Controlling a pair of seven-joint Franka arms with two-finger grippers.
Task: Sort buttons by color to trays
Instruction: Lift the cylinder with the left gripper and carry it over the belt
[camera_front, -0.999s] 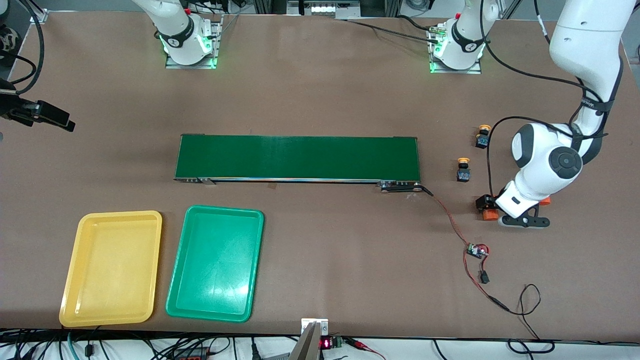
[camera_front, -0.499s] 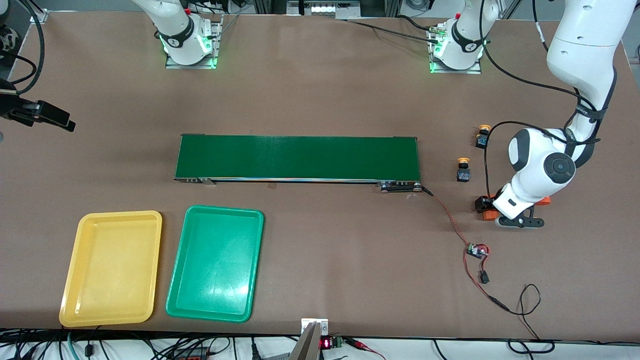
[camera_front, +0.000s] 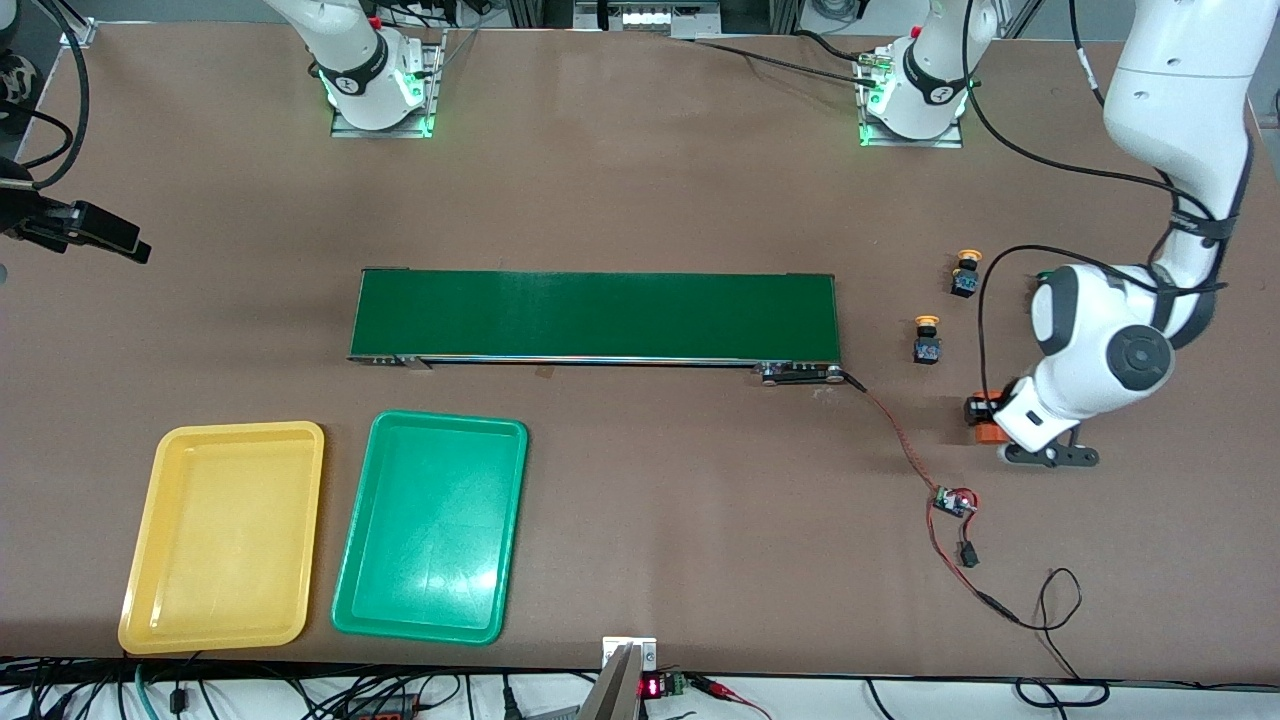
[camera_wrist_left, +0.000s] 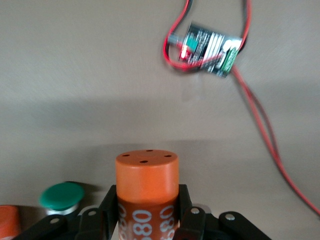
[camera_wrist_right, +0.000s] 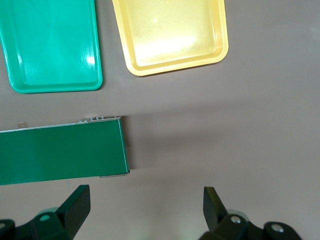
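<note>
My left gripper is shut on an orange cylinder on its side, printed 4680, its jaws pressed against both sides. In the front view that gripper is low over the table at the left arm's end. A green-capped button stands right beside the cylinder. Two yellow-capped buttons stand farther from the front camera. The yellow tray and the green tray lie side by side toward the right arm's end. My right gripper is open and holds nothing, over bare table past the belt's end.
A long dark-green conveyor belt crosses the middle of the table. A small circuit board with red wires lies near the left gripper, nearer the front camera. A second orange cylinder shows at the edge of the left wrist view.
The left gripper has shut on the orange cylinder and shifted slightly toward the left arm's end of the table. The right arm has not moved.
</note>
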